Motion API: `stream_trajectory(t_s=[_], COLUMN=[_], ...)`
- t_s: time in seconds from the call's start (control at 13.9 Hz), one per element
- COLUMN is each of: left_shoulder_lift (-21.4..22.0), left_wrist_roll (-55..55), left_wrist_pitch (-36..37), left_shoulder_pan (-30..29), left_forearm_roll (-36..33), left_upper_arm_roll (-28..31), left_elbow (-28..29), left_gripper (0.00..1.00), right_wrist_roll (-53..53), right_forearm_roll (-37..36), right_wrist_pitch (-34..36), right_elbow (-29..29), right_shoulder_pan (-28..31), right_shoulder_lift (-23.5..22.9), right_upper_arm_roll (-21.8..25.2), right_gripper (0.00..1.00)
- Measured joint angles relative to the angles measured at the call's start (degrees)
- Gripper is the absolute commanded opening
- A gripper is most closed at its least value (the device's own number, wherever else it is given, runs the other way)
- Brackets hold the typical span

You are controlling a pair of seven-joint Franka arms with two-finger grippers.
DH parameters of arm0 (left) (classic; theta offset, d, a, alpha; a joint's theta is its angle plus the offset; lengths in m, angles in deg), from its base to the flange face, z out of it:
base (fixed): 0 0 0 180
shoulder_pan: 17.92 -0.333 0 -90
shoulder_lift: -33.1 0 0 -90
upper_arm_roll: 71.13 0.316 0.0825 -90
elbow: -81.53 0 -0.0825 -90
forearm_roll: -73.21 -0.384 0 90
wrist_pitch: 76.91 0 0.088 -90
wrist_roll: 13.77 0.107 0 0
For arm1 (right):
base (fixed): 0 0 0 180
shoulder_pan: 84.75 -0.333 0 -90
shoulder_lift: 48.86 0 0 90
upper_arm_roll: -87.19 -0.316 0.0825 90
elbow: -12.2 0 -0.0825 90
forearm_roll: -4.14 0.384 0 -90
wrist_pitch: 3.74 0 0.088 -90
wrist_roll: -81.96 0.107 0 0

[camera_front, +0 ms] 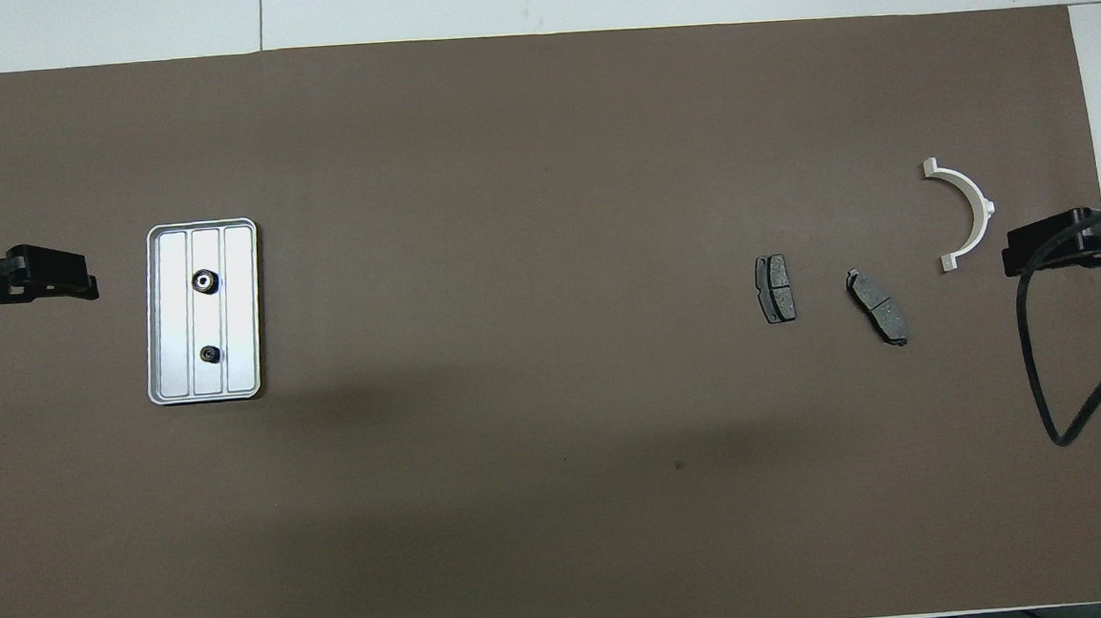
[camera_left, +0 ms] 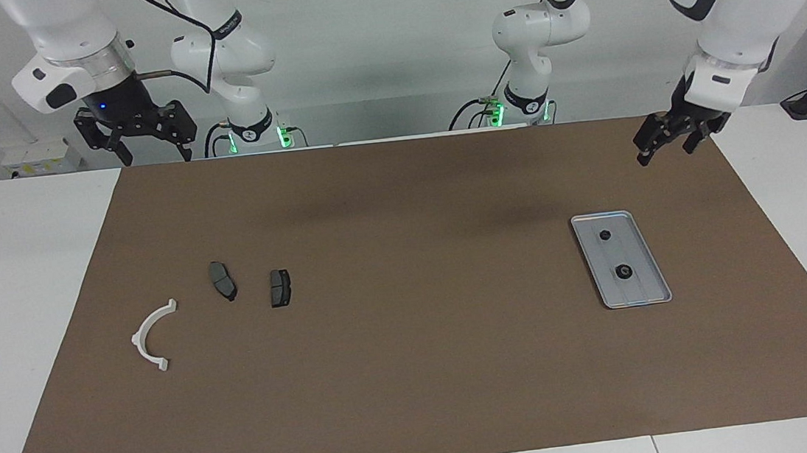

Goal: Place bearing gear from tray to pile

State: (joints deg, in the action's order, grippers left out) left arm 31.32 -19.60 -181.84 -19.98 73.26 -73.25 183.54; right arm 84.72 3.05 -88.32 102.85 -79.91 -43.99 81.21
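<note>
The left gripper (camera_left: 675, 140) hangs over the mat (camera_left: 418, 373) near its short edge by the tray, jaws wide and empty, touching nothing. To pick well it should descend straight over a gear (camera_left: 623, 272), fingers straddling it clear of the tray (camera_left: 656, 272) rim. Both gears lie in the tray, at the left arm's end. The right gripper (camera_left: 136, 137) waits, open and empty, above the middle of the mat's other short edge; the pile (camera_left: 247, 290) is at that end.

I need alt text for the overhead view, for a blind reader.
A silver tray holding two small dark gears lies near the open left gripper; two brake pads and a white bracket lie near the open right gripper.
</note>
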Motion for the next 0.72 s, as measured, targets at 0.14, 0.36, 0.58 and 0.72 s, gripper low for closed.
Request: stream_trajectory(t_s=[0.14, 0.36, 0.58, 0.72], left_shoulder_lift=[-4.73, -8.56, -11.54, -13.28], left_wrist_roll=[0.02, 0.21, 0.23, 0.23], left_wrist_pitch=[-4.46, -9.92, -13.01, -15.13], left_shoulder_pan=[-0.11, -0.56, -0.50, -0.50], left_forearm_roll=[-0.40, -0.45, -0.45, -0.45], left_upper_arm_roll=[0.02, 0.03, -0.38, -0.42], left_elbow=[0.88, 4.00, 6.52, 6.66], left_gripper=[1.00, 1.00, 0.93, 0.82], right_wrist_roll=[0.00, 0.00, -0.01, -0.01], right_forearm_roll=[0.00, 0.02, 0.03, 0.03], right_wrist_pitch=[0.00, 0.18, 0.23, 0.23], right_elbow=[-0.14, -0.14, -0.14, -0.14], right_shoulder_pan=[-0.01, -0.16, -0.22, -0.21], right_shoulder_lift=[0.53, 1.27, 1.52, 1.52], right_upper_arm_roll=[-0.02, -0.46, -1.40, -1.42], right_gripper=[1.00, 1.00, 1.00, 1.00])
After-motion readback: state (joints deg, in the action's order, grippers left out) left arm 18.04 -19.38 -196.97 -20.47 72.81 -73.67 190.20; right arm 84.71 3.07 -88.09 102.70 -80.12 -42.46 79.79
